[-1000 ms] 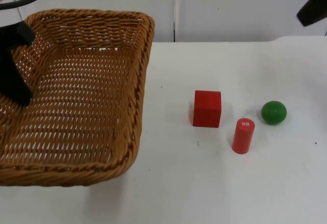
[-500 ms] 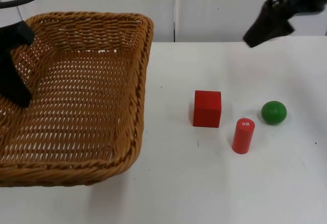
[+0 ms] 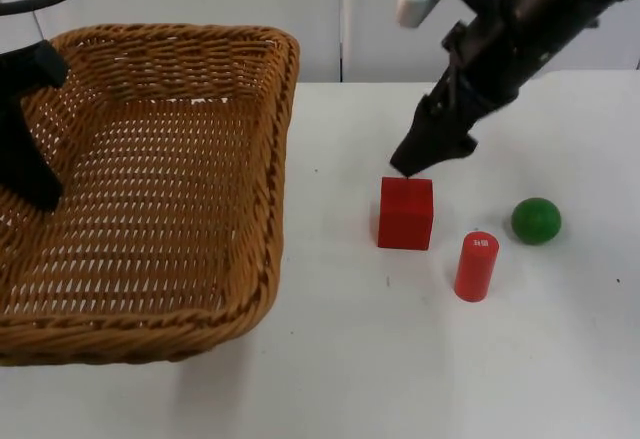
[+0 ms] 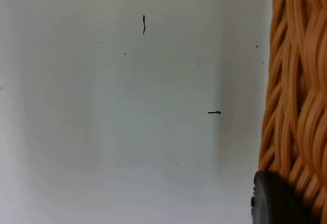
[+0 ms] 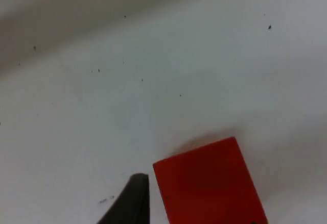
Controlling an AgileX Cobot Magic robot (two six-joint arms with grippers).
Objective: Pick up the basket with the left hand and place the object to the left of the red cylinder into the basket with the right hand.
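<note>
You get bright, even overhead light on the white table (image 3: 330, 359), no glare. Soft shadow falls under the basket (image 3: 150, 189) front rim and beside the red cube (image 3: 406, 213). The right wrist view is soft, slightly blurred.

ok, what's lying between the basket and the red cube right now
Nothing. In the top view the stretch of white table between the basket, held at its far left rim by the left gripper, and the red cube is bare. The right gripper hangs just behind the cube.

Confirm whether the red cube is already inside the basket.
No, in the top view the red cube sits on the table beside the red cylinder, outside the basket.
</note>
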